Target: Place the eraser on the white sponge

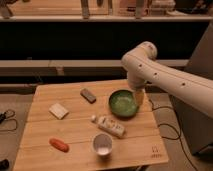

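Note:
The eraser (88, 95), a small dark block, lies flat on the wooden table (75, 127) at the back middle. The white sponge (58, 110), a cream squarish pad, lies to its front left, a short gap away. My white arm reaches in from the right, bends at an elbow high up and points down. Its gripper (138, 98) hangs at the right rim of a green bowl (123, 103), open and holding nothing, well to the right of the eraser.
A white bottle (109, 125) lies on its side in front of the bowl. A white cup (102, 144) stands near the front edge. An orange-red oblong thing (59, 145) lies at the front left. Cables trail on the floor on both sides.

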